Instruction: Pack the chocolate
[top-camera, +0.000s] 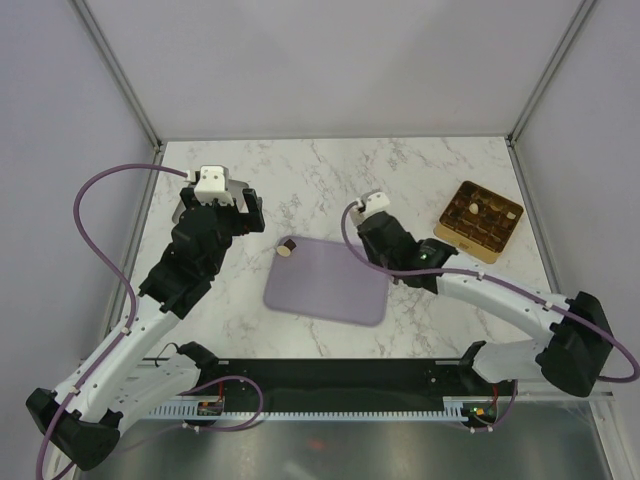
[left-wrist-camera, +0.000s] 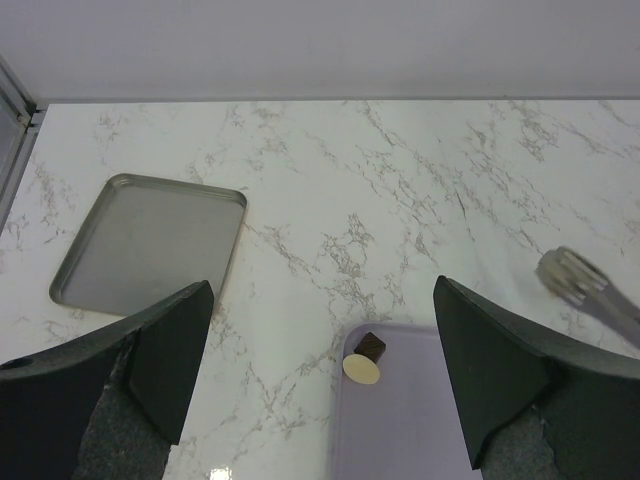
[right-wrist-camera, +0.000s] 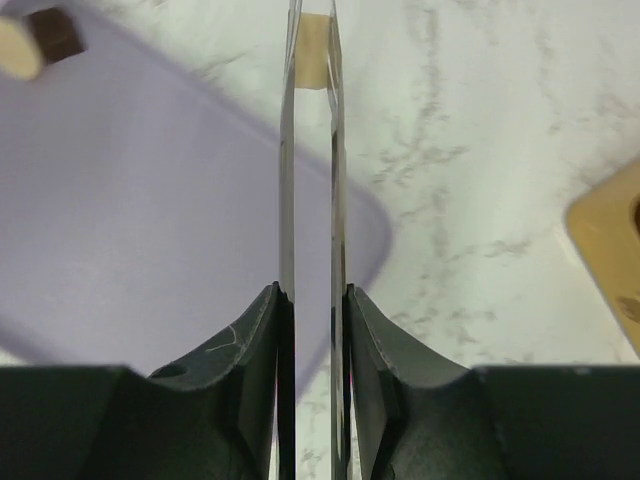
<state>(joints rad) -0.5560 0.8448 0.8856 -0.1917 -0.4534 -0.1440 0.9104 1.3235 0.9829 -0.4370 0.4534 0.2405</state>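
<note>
Two pieces of chocolate lie at the far left corner of the lilac tray (top-camera: 325, 282): a cream disc (left-wrist-camera: 361, 369) and a dark brown cube (left-wrist-camera: 370, 347). They also show in the right wrist view, the disc (right-wrist-camera: 14, 48) beside the cube (right-wrist-camera: 55, 34). My left gripper (left-wrist-camera: 325, 300) is open and empty, hovering left of that corner. My right gripper (right-wrist-camera: 312, 290) is shut on the metal tongs (right-wrist-camera: 290, 150) over the tray's right edge. A tan piece (right-wrist-camera: 313, 50) shows between the tong blades near their tips. The gold box (top-camera: 480, 220) holds several chocolates.
A grey metal tray (left-wrist-camera: 150, 245) lies at the far left of the marble table, mostly under my left gripper in the top view. The gold box's corner (right-wrist-camera: 610, 235) is to the right of the tongs. The tong end (left-wrist-camera: 575, 280) reaches in right of the lilac tray.
</note>
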